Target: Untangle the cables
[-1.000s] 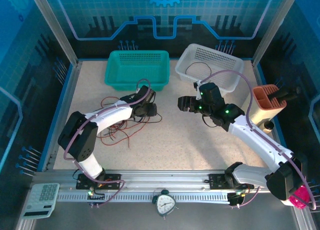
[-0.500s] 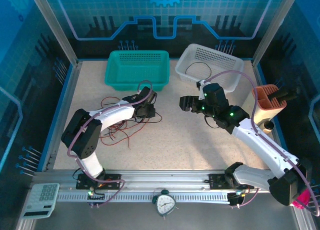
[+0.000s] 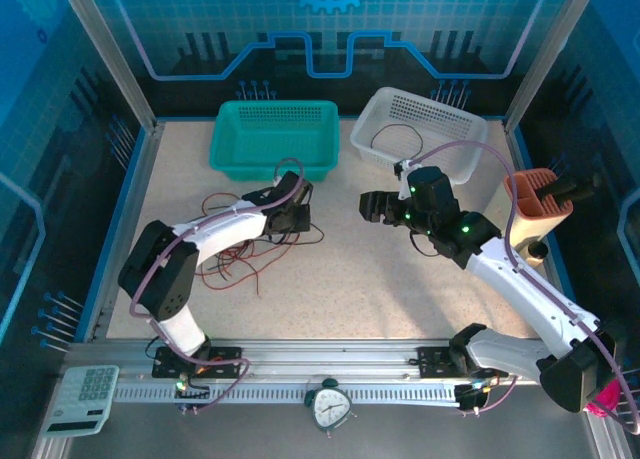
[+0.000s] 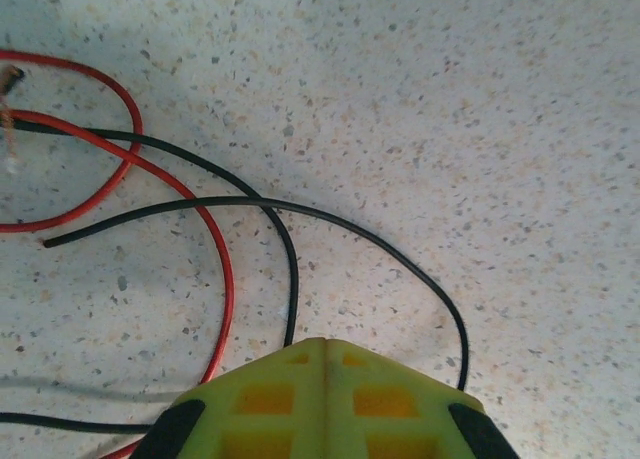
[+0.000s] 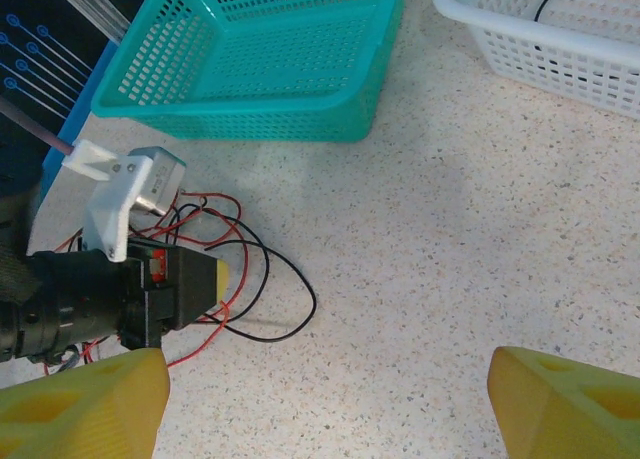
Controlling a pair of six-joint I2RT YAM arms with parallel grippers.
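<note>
The cables, thin red and black strands, lie in a loose tangle on the speckled table left of centre. My left gripper rests low at the tangle's right edge, its yellow-green fingers pressed together. A black cable and a red cable run under the fingers; I cannot see whether either is pinched. In the right wrist view the left gripper sits over the cables. My right gripper hovers mid-table, open, with nothing between its fingers.
A teal basket stands at the back, just behind the tangle. A white basket at the back right holds one black cable. An orange holder stands at the right edge. Bare tabletop lies between the two grippers.
The left gripper's jaws have closed at the tangle's edge. The right gripper has shifted slightly to the right and stayed open.
</note>
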